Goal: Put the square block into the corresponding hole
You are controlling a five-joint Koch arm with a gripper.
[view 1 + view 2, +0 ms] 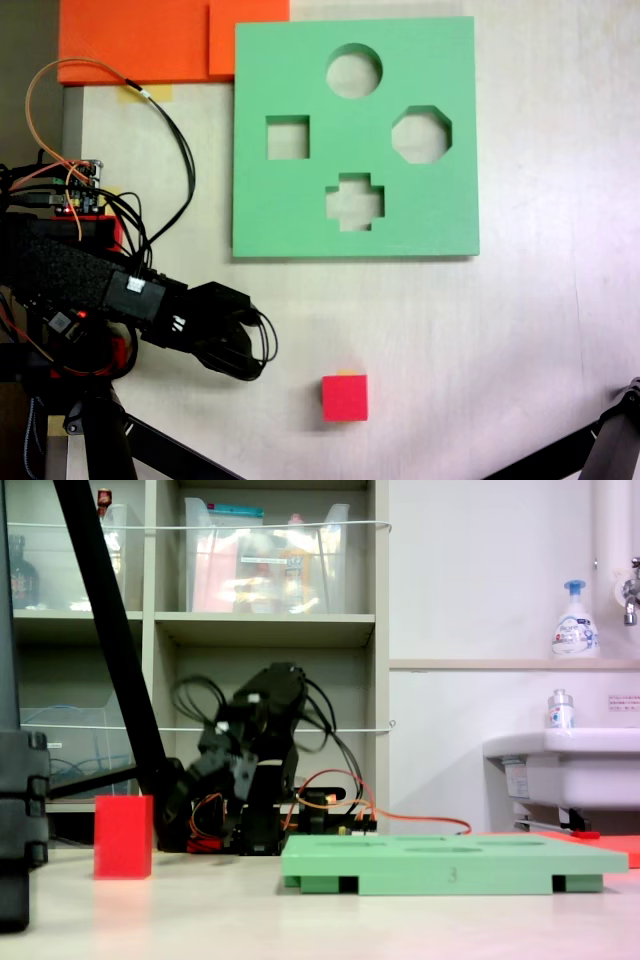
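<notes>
Square block (345, 397): small red foam cube, resting flat on the pale worktop (520, 340) in the lower middle of the top-down fixed view, free of any grasp. A sliver of yellow shows at its far edge; what it is cannot be told. In the low side view the block (123, 837) stands upright at left, apart from the board.

Corresponding hole (287, 137): square cutout on the left side of the green foam board (290, 215), empty. The board lies flat, well apart from the block, and also carries a round cutout (354, 70), an octagonal cutout (421, 134) and a cross-shaped cutout (354, 201), all empty.

Gripper (243, 350): black, at the end of the arm reaching in from the left of the top-down view, near the block but not touching it. The fingers overlap with cables, so whether they are parted or closed cannot be told.

Surroundings: orange foam sheets (140, 38) beyond the board's upper left corner; shelving (260, 630) and a sink (560, 765) behind.

Step in hand, by judgement: approach, grasp not yet made. The next move calls for parted fingers brought over the cube, lined up square with two opposite faces, then lowered.
</notes>
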